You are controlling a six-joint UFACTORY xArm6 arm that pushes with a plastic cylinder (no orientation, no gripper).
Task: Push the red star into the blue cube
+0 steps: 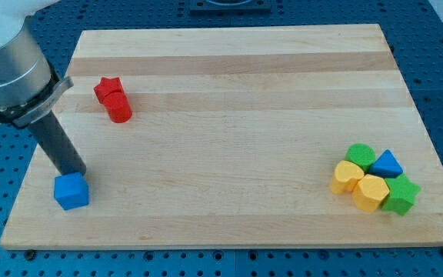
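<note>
Bright, even, diffuse lighting; no strong direction readable. Shadows short and soft: faint dark rim under blue cube, under red star, under cluster at view's right. Mild sheen across pale wooden board, no blown-out glare. Focus sharp on board and blocks. Arm housing at top left slightly soft, cropped. Low resolution, edges a bit jagged. No visible edge distortion.

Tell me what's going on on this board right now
A robot arm with a dark rod is working on a wooden board. My tip sits right at the blue cube, near the view's bottom left. The red star lies further up, touching a red cylinder, well apart from the cube. A cluster of yellow, green and blue blocks sits untouched at the view's right.
</note>
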